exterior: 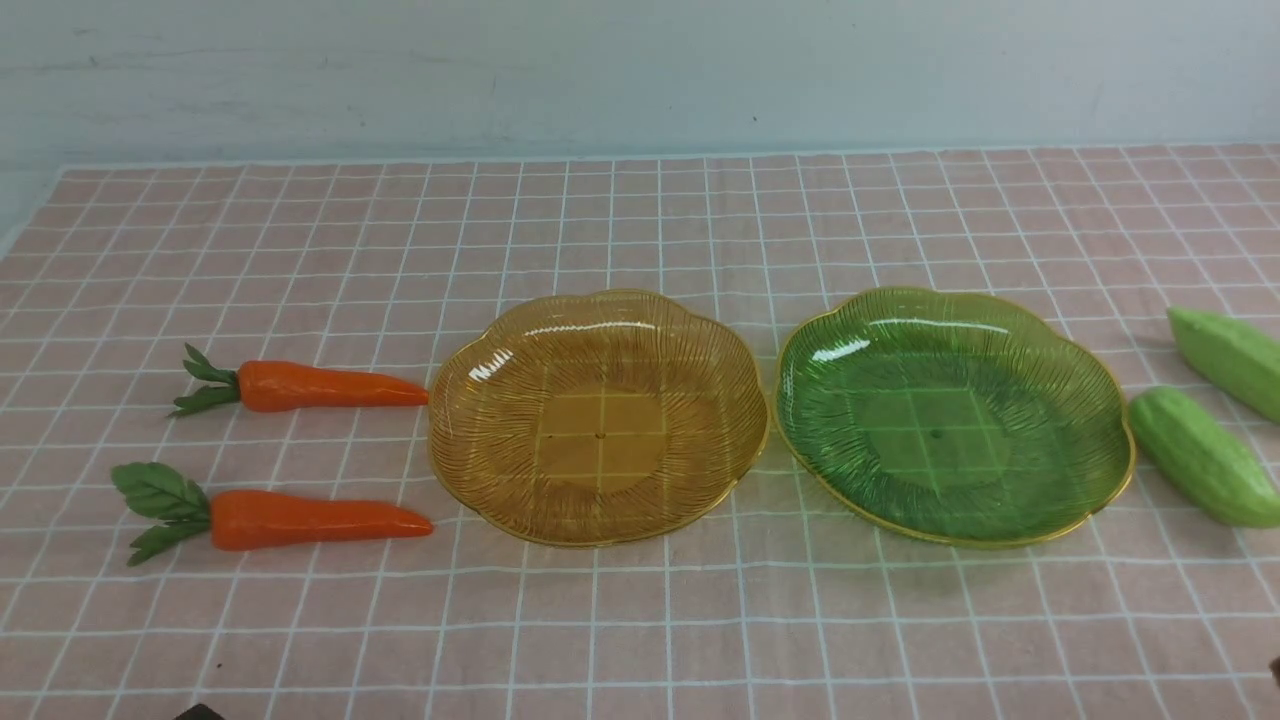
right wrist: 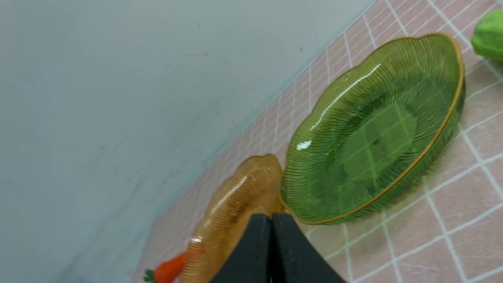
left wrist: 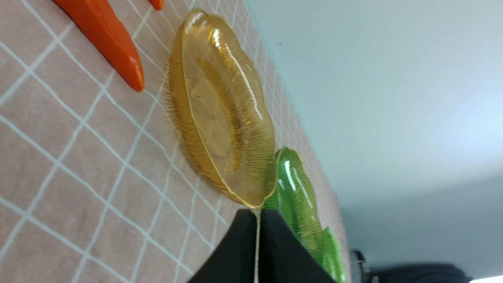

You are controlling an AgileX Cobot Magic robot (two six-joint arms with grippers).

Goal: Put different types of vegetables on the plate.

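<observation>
Checked cloth (exterior: 640, 620) (pale wall (exterior: 640, 70) behind) bears amber plate (exterior: 500, 420), green plate (exterior: 1060, 420).

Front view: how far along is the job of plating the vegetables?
Done: nothing; amber plate and green plate are empty. In hand: nothing; left gripper and right gripper are shut, holding nothing. Left: everything; far carrot, near carrot, near cucumber and far cucumber lie on the cloth.

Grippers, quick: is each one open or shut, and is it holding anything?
Left gripper, black fingers: shut, holding nothing.
Right gripper, black fingers: shut, holding nothing.
</observation>
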